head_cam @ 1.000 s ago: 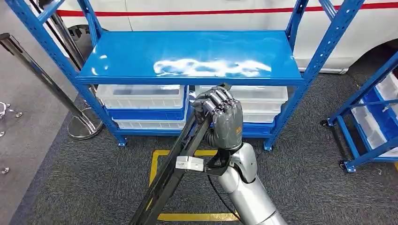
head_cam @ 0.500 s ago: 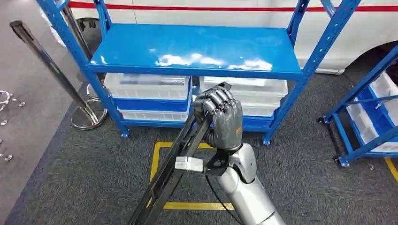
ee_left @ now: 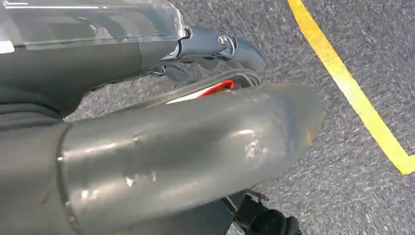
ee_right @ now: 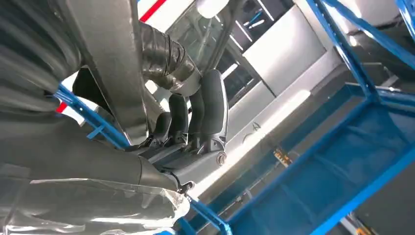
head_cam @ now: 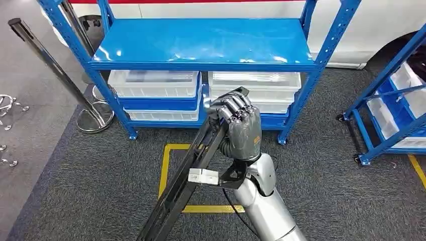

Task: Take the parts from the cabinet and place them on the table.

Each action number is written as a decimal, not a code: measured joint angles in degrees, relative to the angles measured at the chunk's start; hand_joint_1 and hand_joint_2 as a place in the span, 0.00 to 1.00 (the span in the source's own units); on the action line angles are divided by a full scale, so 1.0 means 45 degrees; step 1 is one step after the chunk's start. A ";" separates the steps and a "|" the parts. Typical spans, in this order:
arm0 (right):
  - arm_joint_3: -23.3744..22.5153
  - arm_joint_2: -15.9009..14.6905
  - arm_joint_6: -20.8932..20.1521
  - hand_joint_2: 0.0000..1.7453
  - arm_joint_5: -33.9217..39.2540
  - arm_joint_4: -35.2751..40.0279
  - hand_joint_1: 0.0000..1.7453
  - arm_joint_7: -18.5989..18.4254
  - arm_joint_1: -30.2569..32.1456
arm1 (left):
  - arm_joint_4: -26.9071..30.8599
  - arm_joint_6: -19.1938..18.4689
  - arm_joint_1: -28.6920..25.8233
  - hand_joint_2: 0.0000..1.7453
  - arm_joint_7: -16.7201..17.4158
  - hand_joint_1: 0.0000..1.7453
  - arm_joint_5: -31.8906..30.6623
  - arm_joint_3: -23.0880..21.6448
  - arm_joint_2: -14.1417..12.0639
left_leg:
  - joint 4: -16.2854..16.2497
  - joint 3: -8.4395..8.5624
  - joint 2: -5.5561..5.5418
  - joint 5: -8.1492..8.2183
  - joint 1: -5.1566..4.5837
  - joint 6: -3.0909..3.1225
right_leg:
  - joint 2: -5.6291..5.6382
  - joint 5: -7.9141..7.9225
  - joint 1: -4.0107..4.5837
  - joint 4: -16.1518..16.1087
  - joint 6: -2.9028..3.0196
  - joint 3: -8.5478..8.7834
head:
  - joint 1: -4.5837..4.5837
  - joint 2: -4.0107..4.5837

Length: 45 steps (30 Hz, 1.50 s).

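Observation:
My right hand [head_cam: 241, 125] is raised in the middle of the head view and grips a long black rail-like part [head_cam: 178, 188]. The part slants down from the hand toward the lower left of the picture. The right wrist view shows the dark fingers [ee_right: 195, 117] wrapped around the same black part [ee_right: 110, 68]. In front of me stands the blue cabinet [head_cam: 201, 40], its upper shelf bare. My left hand [ee_left: 195, 127] hangs over the grey carpet, holding a dark-rimmed part, with thumb and fingers stretched out.
Four clear bins [head_cam: 155, 83] [head_cam: 256, 83] sit under the cabinet's shelf. A metal stanchion [head_cam: 50, 65] with a round base stands at left. A second blue rack [head_cam: 392, 100] on wheels is at right. A yellow floor marking [head_cam: 166, 170] lies below my hand.
The whole picture has shifted: the cabinet now sits higher and a little farther off, so the camera moved. My right hand keeps the same hold on the black part.

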State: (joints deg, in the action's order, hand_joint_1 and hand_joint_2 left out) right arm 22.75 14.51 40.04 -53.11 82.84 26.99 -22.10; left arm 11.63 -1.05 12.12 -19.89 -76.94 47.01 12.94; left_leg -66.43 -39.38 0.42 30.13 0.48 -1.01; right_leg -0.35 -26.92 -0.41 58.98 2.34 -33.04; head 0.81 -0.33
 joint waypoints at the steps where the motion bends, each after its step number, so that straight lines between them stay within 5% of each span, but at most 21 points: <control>1: 0.0000 0.0000 0.0000 1.00 -0.0005 0.0000 1.00 0.0000 0.0006 | 0.0000 0.0000 -0.0003 0.00 -0.0005 0.00 0.0000 0.0000 0.0000 | -0.0973 -0.0310 0.0002 0.0524 0.0027 -0.0046 | -0.0010 0.0080 0.0020 0.0003 0.0013 -0.0104 | 0.0000 0.0000; 2: -0.0005 0.0000 0.0000 1.00 -0.0010 0.0000 1.00 0.0000 0.0011 | 0.0000 0.0000 -0.0012 0.00 0.0000 0.00 0.0000 0.0000 0.0000 | -0.1807 -0.0543 0.0004 0.0838 0.0042 -0.0086 | -0.0013 0.0165 0.0027 0.0023 0.0010 -0.0239 | 0.0000 0.0000; 4: -0.0005 0.0000 0.0000 1.00 -0.0019 0.0000 1.00 0.0000 0.0025 | 0.0000 0.0000 -0.0033 0.00 0.0000 0.00 0.0000 0.0000 0.0000 | -0.1840 -0.0239 0.0008 0.0466 0.0068 -0.0117 | -0.0010 0.0307 0.0020 0.0060 -0.0016 -0.0469 | 0.0000 0.0000; 6: -0.0010 0.0000 0.0000 1.00 -0.0058 0.0000 1.00 0.0000 0.0023 | 0.0000 0.0000 -0.0019 0.00 0.0005 0.00 0.0005 -0.0015 -0.0010 | 0.0103 0.1067 0.0007 -0.0487 0.0100 -0.0113 | 0.0019 0.0405 0.0001 0.0142 -0.0090 -0.0639 | 0.0000 0.0000; 8: -0.0015 0.0000 0.0000 1.00 -0.0083 0.0024 1.00 0.0000 0.0011 | 0.0000 0.0000 0.0036 0.00 0.0015 0.00 0.0014 -0.0049 -0.0010 | 0.1661 0.2064 -0.0063 -0.0384 0.0017 -0.0058 | 0.0024 0.0487 0.0058 0.0220 -0.0217 -0.0787 | 0.0005 0.0000; 12: -0.0019 0.0015 0.0000 1.00 -0.0190 0.0044 1.00 -0.0019 0.0004 | 0.0000 0.0015 0.0013 0.00 0.0029 0.00 0.0044 -0.0063 -0.0015 | 0.1975 0.1952 -0.0090 -0.0614 -0.0048 0.0246 | 0.0039 0.0852 0.0041 0.0121 -0.0549 -0.0847 | -0.0005 0.0000; 16: -0.0073 0.0010 0.0000 1.00 -0.0311 0.0107 1.00 -0.0034 0.0025 | 0.0000 0.0000 0.0089 0.00 0.0024 0.00 0.0049 -0.0112 -0.0010 | 0.2046 0.1529 0.0011 -0.1048 -0.0034 0.0669 | 0.0107 -0.1372 0.0013 0.2561 -0.0668 -0.1722 | -0.0015 0.0000; 18: -0.0087 -0.0015 0.0000 1.00 -0.0321 0.0107 1.00 -0.0044 0.0059 | 0.0000 -0.0005 0.0069 0.00 0.0024 0.00 0.0068 -0.0146 -0.0015 | 0.1945 0.1206 0.0029 -0.1221 -0.0084 0.0677 | 0.0103 -0.1729 0.0009 0.3840 -0.0676 -0.1977 | -0.0005 0.0000; 21: -0.0092 -0.0019 0.0000 1.00 -0.0325 0.0107 1.00 -0.0063 0.0069 | 0.0000 -0.0015 0.0073 0.00 0.0029 0.00 0.0083 -0.0175 -0.0015 | 0.1687 0.0684 0.0027 -0.1405 -0.0097 0.0637 | 0.0094 -0.0481 0.0011 0.2361 -0.0601 -0.0704 | -0.0010 0.0000; 22: -0.0092 -0.0019 0.0000 1.00 -0.0325 0.0116 1.00 -0.0068 0.0059 | 0.0000 -0.0019 0.0073 0.00 0.0025 0.00 0.0097 -0.0184 -0.0015 | 0.1596 0.0551 0.0021 -0.1462 -0.0096 0.0600 | 0.0090 -0.0304 0.0012 0.1285 -0.0540 0.0035 | -0.0010 0.0000; 23: -0.0092 -0.0015 0.0000 1.00 -0.0321 0.0126 1.00 -0.0078 0.0048 | 0.0000 -0.0019 0.0072 0.00 0.0029 0.00 0.0122 -0.0189 -0.0015 | 0.1554 0.0434 0.0015 -0.1520 -0.0139 0.0522 | 0.0100 -0.0739 0.0071 0.0576 -0.0487 0.0440 | -0.0005 0.0000; 27: -0.0087 0.0010 0.0000 1.00 -0.0321 0.0180 1.00 -0.0078 0.0064 | 0.0000 -0.0049 0.0065 0.00 0.0019 0.00 0.0141 -0.0199 -0.0015 | 0.1620 0.0356 0.0005 -0.1934 -0.0133 0.0241 | 0.0109 -0.0487 0.0143 0.0211 -0.0272 0.0357 | -0.0010 0.0000; 28: -0.0087 0.0019 -0.0005 1.00 -0.0321 0.0175 1.00 -0.0078 0.0063 | 0.0000 -0.0049 0.0049 0.00 0.0019 0.00 0.0141 -0.0199 -0.0039 | 0.1524 0.0245 -0.0036 -0.1772 -0.0077 0.0187 | 0.0042 -0.0315 0.0012 0.0095 -0.0144 0.0307 | -0.0010 0.0000; 30: -0.0087 0.0102 -0.0005 1.00 -0.0316 0.0175 1.00 -0.0058 0.0044 | 0.0000 -0.0063 0.0038 0.00 0.0015 0.00 0.0141 -0.0204 -0.0039 | 0.0506 -0.0090 -0.0072 -0.0416 -0.0060 0.0041 | 0.0024 -0.0044 0.0035 0.0083 0.0064 -0.0004 | 0.0005 0.0000; 32: -0.0087 0.0146 -0.0010 1.00 -0.0316 0.0175 1.00 -0.0058 0.0046 | 0.0000 -0.0063 0.0039 0.00 0.0015 0.00 0.0146 -0.0209 -0.0039 | -0.1354 -0.0494 -0.0070 0.0804 0.0000 -0.0079 | 0.0007 0.0241 0.0053 0.0102 0.0067 -0.0361 | 0.0000 0.0000; 33: -0.0087 0.0146 -0.0005 1.00 -0.0311 0.0175 1.00 -0.0058 0.0048 | 0.0000 -0.0063 0.0035 0.00 0.0015 0.00 0.0141 -0.0209 -0.0039 | -0.1994 -0.0541 -0.0070 0.0856 0.0021 -0.0130 | -0.0006 0.0386 0.0052 0.0117 0.0054 -0.0558 | 0.0010 0.0000; 35: -0.0087 0.0146 -0.0005 1.00 -0.0311 0.0175 1.00 -0.0058 0.0049 | 0.0000 -0.0063 0.0029 0.00 0.0015 0.00 0.0141 -0.0209 -0.0044 | -0.1810 -0.0014 -0.0069 0.0010 0.0064 -0.0162 | -0.0024 0.0669 0.0039 0.0141 0.0010 -0.0958 | 0.0005 0.0000; 37: -0.0087 0.0146 -0.0005 1.00 -0.0311 0.0175 1.00 -0.0058 0.0047 | 0.0000 -0.0063 0.0045 0.00 0.0015 0.00 0.0141 -0.0214 -0.0053 | -0.0015 0.1381 -0.0072 -0.0662 0.0072 -0.0114 | -0.0006 0.0953 0.0019 0.0194 -0.0081 -0.1321 | 0.0005 0.0000; 39: -0.0087 0.0185 0.0000 1.00 -0.0311 0.0189 1.00 -0.0053 0.0032 | 0.0000 -0.0063 0.0082 0.00 0.0005 0.00 0.0146 -0.0223 -0.0053 | 0.2129 0.2762 -0.0120 0.0115 -0.0015 0.0019 | 0.0007 0.1155 0.0060 0.0228 -0.0224 -0.1454 | -0.0010 0.0000; 43: -0.0092 0.0199 0.0000 1.00 -0.0306 0.0189 1.00 -0.0044 0.0028 | 0.0000 -0.0063 0.0053 0.00 0.0000 0.00 0.0146 -0.0233 -0.0053 | 0.2225 0.2396 -0.0086 -0.0381 0.0062 0.0413 | 0.0023 0.1500 0.0028 0.0065 -0.0527 -0.1528 | -0.0010 0.0000; 45: -0.0092 0.0199 0.0000 1.00 -0.0296 0.0189 1.00 -0.0044 0.0019 | 0.0000 -0.0063 0.0083 0.00 0.0000 0.00 0.0146 -0.0238 -0.0058 | 0.2194 0.2065 -0.0002 -0.0716 -0.0008 0.0643 | 0.0057 0.0051 -0.0027 0.0972 -0.0571 -0.1889 | -0.0006 0.0000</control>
State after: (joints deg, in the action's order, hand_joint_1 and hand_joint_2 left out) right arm 22.34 15.41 40.04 -54.45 83.69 26.80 -22.01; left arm 11.63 -1.33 12.50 -19.89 -76.28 45.94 12.68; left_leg -56.55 -30.08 0.41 26.91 0.45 1.89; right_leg -0.09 -26.69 -0.53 63.35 -0.23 -41.54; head 0.78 -0.33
